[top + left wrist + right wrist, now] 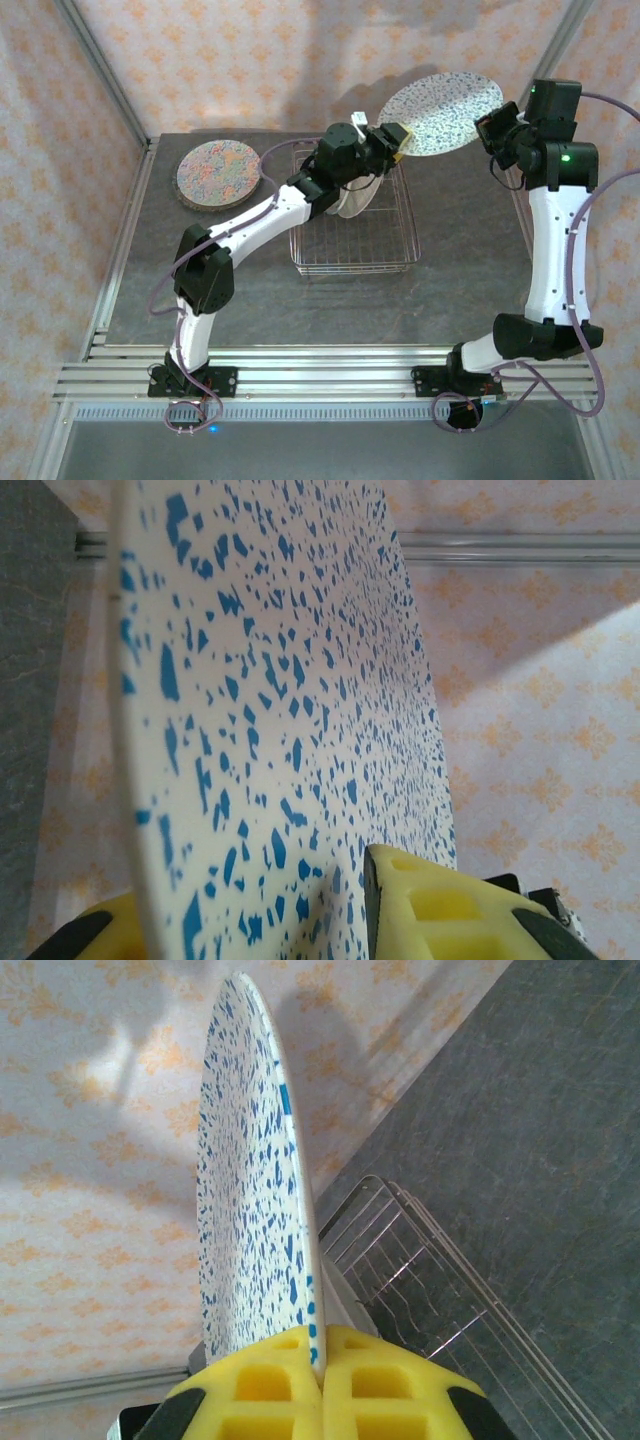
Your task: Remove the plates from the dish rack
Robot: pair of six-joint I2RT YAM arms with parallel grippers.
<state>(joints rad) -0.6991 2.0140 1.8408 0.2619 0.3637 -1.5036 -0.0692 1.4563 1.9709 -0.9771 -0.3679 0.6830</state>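
Left gripper (403, 134): my fingers are closing on the speckled plate (442, 110) at its left rim;
Right gripper (320, 1360): my fingers pinch its right rim;
Dish rack (355, 265): below, nearer

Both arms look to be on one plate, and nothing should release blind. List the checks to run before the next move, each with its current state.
1. Right tool shut on the rim of the speckled plate: ok.
2. Left tool gripping the same plate's opposite edge: not ok, still closing.
3. Plate lifted clear of the dish rack: ok.
4. Rack emptied: not ok, a white plate stands in it under the left arm.
5. Top of the floral stack at the table's left free to receive: ok.
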